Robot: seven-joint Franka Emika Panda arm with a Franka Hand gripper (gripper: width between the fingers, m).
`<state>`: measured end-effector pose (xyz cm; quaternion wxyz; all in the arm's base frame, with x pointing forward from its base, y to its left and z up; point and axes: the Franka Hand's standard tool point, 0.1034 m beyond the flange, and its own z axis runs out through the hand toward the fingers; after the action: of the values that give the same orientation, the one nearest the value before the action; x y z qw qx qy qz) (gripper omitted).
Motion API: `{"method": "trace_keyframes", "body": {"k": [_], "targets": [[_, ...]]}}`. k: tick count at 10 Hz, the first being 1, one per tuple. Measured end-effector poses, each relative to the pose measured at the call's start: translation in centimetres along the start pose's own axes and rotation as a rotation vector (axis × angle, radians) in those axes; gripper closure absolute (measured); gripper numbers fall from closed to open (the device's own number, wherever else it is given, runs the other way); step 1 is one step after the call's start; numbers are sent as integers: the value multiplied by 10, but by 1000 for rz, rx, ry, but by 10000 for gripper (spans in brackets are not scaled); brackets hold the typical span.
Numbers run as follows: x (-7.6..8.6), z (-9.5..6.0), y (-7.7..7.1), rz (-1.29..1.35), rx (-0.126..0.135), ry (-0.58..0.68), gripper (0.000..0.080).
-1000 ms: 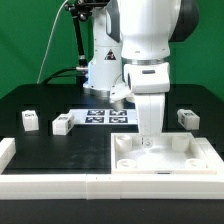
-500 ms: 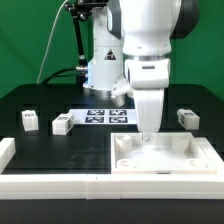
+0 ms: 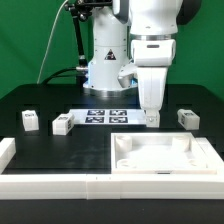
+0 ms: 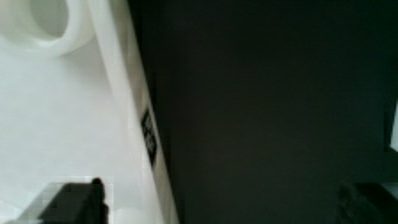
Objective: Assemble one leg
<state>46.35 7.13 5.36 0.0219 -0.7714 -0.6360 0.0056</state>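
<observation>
Scanning from the exterior view's left, a raised white border (image 3: pixel 6 150) edges the black bench (image 3: pixel 45 100), far off to that side of the pincer (image 3: pixel 150 120). Next stands the first leg (image 3: pixel 30 120), a small white block with a dark tag on its face, resting on the bench well apart from the pincer. The second leg (image 3: pixel 62 124), a like block, sits near the first and somewhat closer to the pincer, yet clear of it, near a corner of the marker board (image 3: pixel 108 115). That marker board lies flat on the bench between the second leg and the pincer, apart from both. The pincer hangs pointing straight down from the white arm (image 3: pixel 150 50), its tips just above the far edge of the large white panel (image 3: pixel 165 158), which lies flat beneath it and spreads toward the camera, with sockets at its corners. Seen from the wrist view, the pincer (image 4: pixel 222 205) stands wide open: its two dark fingers (image 4: pixel 71 203) are far apart and hold nothing, with only the dark bench and the panel's edge between them. A round socket (image 4: pixel 45 30) in the panel and a small tag (image 4: pixel 151 135) on its rim show below the pincer, on one finger's side. Last, the third leg (image 3: pixel 187 117) rests on the bench on the exterior view's right of the pincer, near it but not touching, just past the panel's far corner.
</observation>
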Motion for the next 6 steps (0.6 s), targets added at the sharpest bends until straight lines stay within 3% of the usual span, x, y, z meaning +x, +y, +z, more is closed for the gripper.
{"method": "trace_keyframes", "body": {"k": [3, 6], "targets": [[3, 1, -4, 270, 6, 0, 151], [30, 9, -26, 712, 22, -17, 151]]}}
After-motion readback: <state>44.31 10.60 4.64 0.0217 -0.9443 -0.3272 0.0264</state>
